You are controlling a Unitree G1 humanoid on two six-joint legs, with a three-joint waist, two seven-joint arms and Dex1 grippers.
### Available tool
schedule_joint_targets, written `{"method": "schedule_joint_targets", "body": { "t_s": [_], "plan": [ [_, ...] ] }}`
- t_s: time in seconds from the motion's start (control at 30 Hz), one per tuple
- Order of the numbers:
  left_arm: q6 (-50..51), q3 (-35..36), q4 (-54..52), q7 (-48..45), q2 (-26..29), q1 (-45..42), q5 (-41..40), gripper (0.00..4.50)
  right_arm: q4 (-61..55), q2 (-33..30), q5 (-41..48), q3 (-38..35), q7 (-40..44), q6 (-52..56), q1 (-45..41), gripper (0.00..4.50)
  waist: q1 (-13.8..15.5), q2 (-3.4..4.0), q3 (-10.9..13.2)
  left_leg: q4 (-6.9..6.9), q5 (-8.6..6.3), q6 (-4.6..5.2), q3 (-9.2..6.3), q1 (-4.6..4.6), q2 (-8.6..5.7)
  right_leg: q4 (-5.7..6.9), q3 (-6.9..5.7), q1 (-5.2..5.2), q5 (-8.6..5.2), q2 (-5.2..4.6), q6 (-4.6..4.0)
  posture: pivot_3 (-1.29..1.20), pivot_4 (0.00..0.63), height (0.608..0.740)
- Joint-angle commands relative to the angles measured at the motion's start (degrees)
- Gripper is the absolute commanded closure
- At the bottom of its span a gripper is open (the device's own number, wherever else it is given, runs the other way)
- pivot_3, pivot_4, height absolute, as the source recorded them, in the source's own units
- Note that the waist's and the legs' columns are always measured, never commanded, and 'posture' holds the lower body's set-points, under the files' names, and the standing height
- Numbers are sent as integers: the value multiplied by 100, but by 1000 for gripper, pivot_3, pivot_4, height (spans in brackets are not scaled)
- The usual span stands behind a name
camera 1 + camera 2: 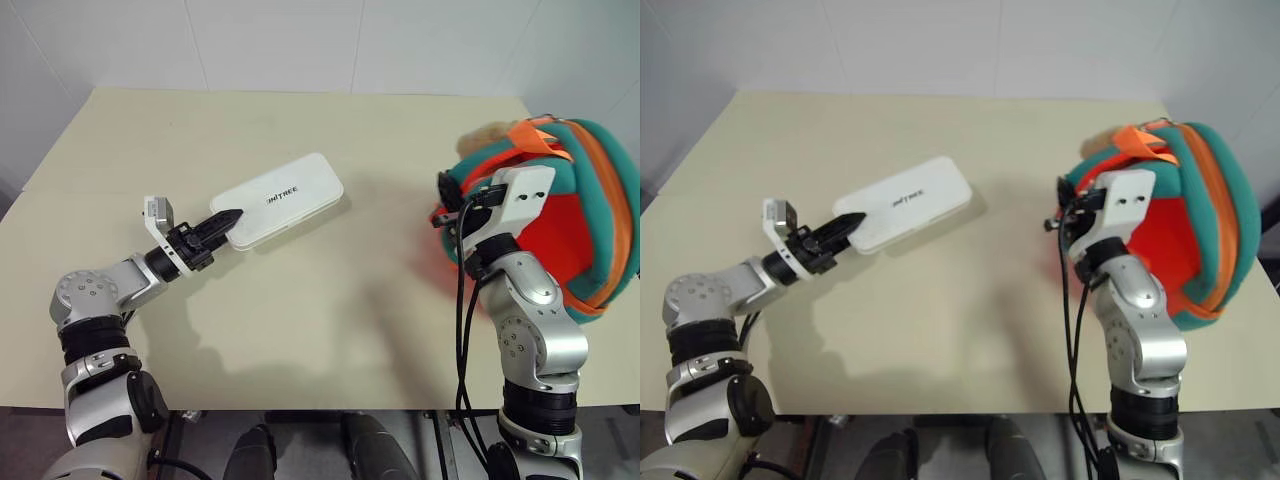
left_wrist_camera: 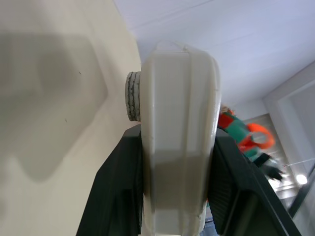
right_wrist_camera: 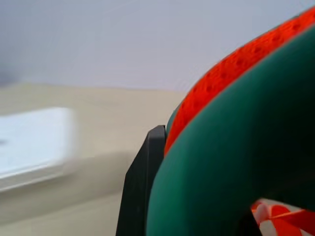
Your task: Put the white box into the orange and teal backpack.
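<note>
Left arm reaches toward 1 o'clock, left gripper (image 1: 226,222) clamped on the white box (image 1: 285,197); right arm raised, right gripper (image 1: 447,204) closed on the orange and teal backpack (image 1: 590,215).

You cannot see the right gripper's fingertips (image 1: 447,200), which the orange and teal backpack (image 1: 590,215) covers, that backpack runs off the left eye view's right edge, the white box (image 3: 34,142) is blurred in the right wrist view, and its lettering (image 1: 908,199) is barely legible.
</note>
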Motion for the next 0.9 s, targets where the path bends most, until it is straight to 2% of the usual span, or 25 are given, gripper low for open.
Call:
{"method": "schedule_joint_targets", "body": {
  "t_s": [0.03,0.27,0.43,0.63,0.77,0.9],
  "plan": [
    [-192,-54,150,-336,256,-215,12,3198,-820,-300,1134,4,528,617,-240,4500,8,0,0,-1,0,0,0,-2,1,-1,0,-1,0,0,0,0,150,740],
    [-449,-262,632,-771,728,-431,248,3198,-1391,-1471,3670,-243,1464,1599,-566,4500,33,0,1,-7,-3,4,-2,-9,3,-11,-5,-5,-3,-1,-5,0,150,740],
    [-545,-408,821,-1056,1007,-531,391,3198,-1286,-2260,4730,-310,2349,1622,-766,4500,55,-2,3,-5,-8,11,-3,-17,3,-25,-11,-5,-4,-3,-5,0,150,740],
    [-631,-648,712,-1551,1306,-489,519,3198,-1148,-3023,4686,-255,3907,1449,-651,4500,59,-2,3,-5,-13,16,-5,-27,5,-47,-17,-5,-4,-3,-4,0,150,740],
    [-1004,-866,182,-2297,1592,-198,545,3198,-809,-3488,3607,6,5218,846,-398,4500,64,-3,3,-3,-15,16,-6,-36,6,-55,-21,-8,-5,-4,-4,0,150,740],
    [-1614,-766,-333,-2958,1766,156,473,3198,-397,-3515,2892,241,5760,291,-348,4500,54,-2,3,0,-15,16,-2,-32,7,-51,-20,-8,-5,-4,-5,0,150,740]
  ]
}}
